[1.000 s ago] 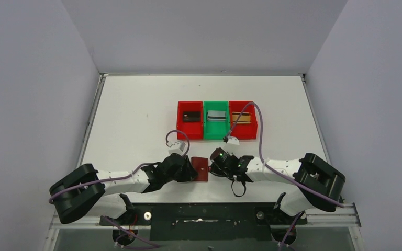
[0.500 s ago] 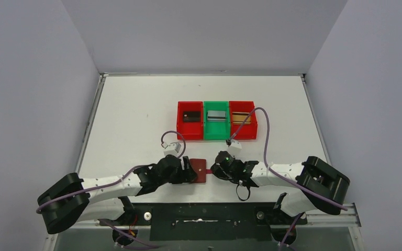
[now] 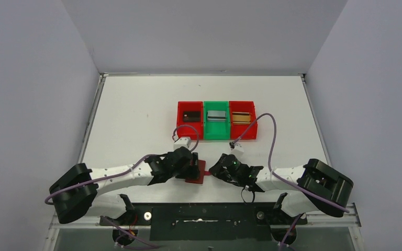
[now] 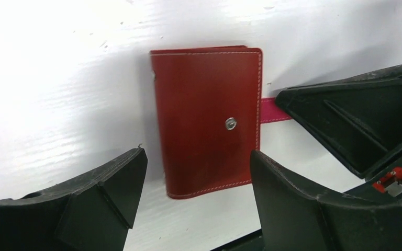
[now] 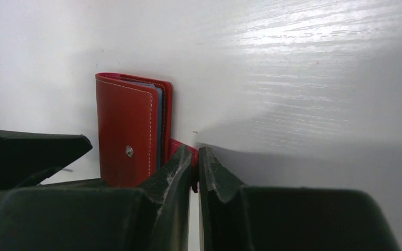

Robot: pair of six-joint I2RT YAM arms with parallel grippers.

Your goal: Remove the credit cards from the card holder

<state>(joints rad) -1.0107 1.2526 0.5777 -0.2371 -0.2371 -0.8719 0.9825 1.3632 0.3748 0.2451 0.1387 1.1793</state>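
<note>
My left jaws stand wide apart, gripping nothing. The closed card holder (image 4: 204, 120) lies flat on the tabletop (image 4: 57, 78), between their tips and just ahead. My right jaws are pinched together on its clasp tab (image 4: 269, 111).

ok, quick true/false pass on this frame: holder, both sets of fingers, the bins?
1. The card holder lies closed on the table. True.
2. The left fingers are clamped on it. False: they stand open, one on either side of it.
3. The right fingers are shut on the clasp tab. True.
4. The green bin is empty. False: a silver-grey card lies in it.
5. A black card lies in the left-hand red bin. True.
</note>
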